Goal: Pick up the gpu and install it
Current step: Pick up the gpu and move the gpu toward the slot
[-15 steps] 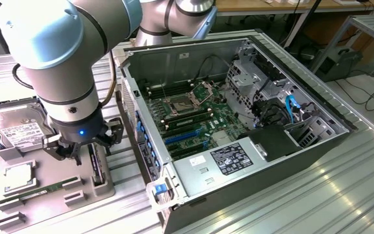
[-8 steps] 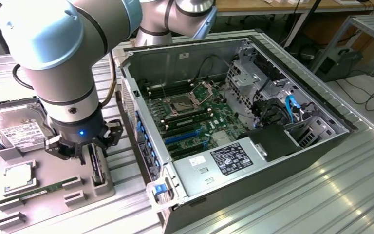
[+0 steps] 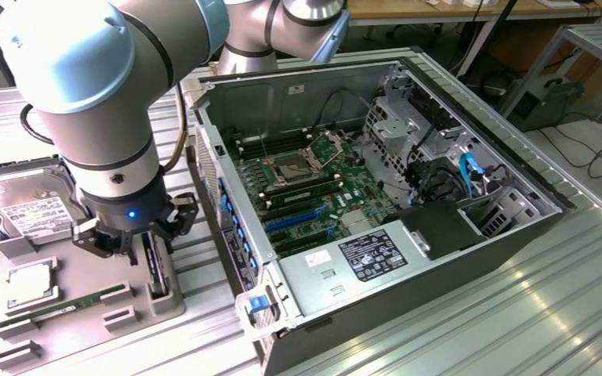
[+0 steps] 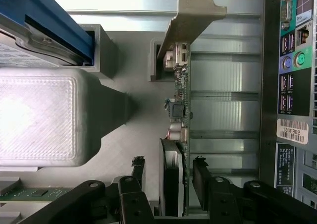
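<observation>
Gripper (image 4: 168,160) open, fingers (image 4: 139,167) straddling the gpu (image 4: 179,90), slight gaps either side. Gpu stands on edge in grey holder tray (image 4: 129,135) beside computer case (image 3: 406,301); long axis runs from fingers toward silvery bracket (image 4: 193,16).

The gpu (image 4: 179,85) stands on edge in the tray (image 3: 92,276), along its edge nearest the computer case (image 3: 406,305). The hard drive (image 3: 29,207) lies at the tray's far corner.
</observation>
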Robot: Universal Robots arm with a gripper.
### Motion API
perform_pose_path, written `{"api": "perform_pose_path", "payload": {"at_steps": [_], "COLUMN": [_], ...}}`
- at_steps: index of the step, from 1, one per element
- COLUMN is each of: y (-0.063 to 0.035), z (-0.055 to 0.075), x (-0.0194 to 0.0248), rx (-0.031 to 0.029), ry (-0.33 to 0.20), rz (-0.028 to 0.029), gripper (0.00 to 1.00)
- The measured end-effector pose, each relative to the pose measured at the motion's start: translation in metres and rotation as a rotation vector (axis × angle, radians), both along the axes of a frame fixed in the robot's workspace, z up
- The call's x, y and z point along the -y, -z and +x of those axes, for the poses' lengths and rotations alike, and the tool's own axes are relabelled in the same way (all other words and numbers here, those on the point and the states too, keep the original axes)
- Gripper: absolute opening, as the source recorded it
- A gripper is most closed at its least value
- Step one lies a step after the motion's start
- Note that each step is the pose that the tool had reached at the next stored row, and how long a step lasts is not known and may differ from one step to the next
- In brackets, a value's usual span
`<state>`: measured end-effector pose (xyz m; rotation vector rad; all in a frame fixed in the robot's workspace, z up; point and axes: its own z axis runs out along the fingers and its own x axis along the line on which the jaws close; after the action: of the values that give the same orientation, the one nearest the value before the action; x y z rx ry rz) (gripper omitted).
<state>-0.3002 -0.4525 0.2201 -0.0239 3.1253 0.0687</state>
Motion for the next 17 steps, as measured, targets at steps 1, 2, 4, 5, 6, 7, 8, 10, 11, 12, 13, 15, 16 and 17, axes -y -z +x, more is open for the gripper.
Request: {"api": "perform_pose_path", "payload": {"at_steps": [1, 2, 4, 5, 6, 7, 8, 10, 11, 12, 13, 15, 16, 17], "y": [0.0, 0.0, 0.0, 0.0, 0.0, 0.0, 0.0, 0.0, 0.0, 0.0, 0.0, 0.0, 0.0, 0.0], "z": [0.0, 0.0, 0.0, 0.0, 0.0, 0.0, 0.0, 0.0, 0.0, 0.0, 0.0, 0.0, 0.0, 0.0], "x": [0.0, 0.0001, 0.0001, 0.0001, 0.0001, 0.0001, 0.0001, 0.0001, 0.0001, 0.0001, 0.0001, 0.0001, 0.0001, 0.0001], "rx": [0.0, -0.0001, 0.0, 0.0, 0.0, 0.0, -0.0001, -0.0001, 0.0, 0.0, 0.0, 0.0, 0.0, 0.0], "ry": [0.0, 0.0, 0.0, 0.0, 0.0, 0.0, 0.0, 0.0, 0.0, 0.0, 0.0, 0.0, 0.0, 0.0], "rz": [0.0, -0.0001, 0.0, 0.0, 0.0, 0.0, 0.0, 0.0, 0.0, 0.0, 0.0, 0.0, 0.0, -0.0001], "gripper": [0.51, 0.51, 0.5, 0.43, 0.36, 0.31, 0.28, 0.28, 0.28, 0.28, 0.28, 0.28, 0.28, 0.28]}}
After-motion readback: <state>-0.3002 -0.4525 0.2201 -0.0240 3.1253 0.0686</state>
